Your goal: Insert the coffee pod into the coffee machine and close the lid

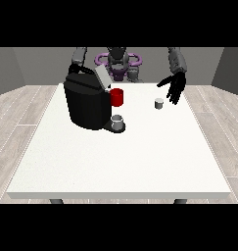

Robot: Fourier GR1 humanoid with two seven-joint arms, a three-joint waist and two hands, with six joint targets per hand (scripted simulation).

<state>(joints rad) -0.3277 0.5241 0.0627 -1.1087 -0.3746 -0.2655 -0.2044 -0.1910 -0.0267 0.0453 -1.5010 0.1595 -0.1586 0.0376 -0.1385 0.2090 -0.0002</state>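
A black coffee machine (86,103) stands on the white table (120,157) at the left, its grey lid (102,76) raised and tilted. A red part (117,97) shows at its front, and a grey cup (118,122) sits on its base. The small grey coffee pod (159,103) stands on the table to the right of the machine. The hand at the view's right (175,87) hangs just right of and above the pod with fingers spread and straight, not touching it. The hand at the view's left is partly hidden behind the machine; part of it (79,55) shows above the machine's top.
The robot's torso (118,63) stands behind the table's far edge. Wooden floor surrounds the table. The table's near half carries nothing.
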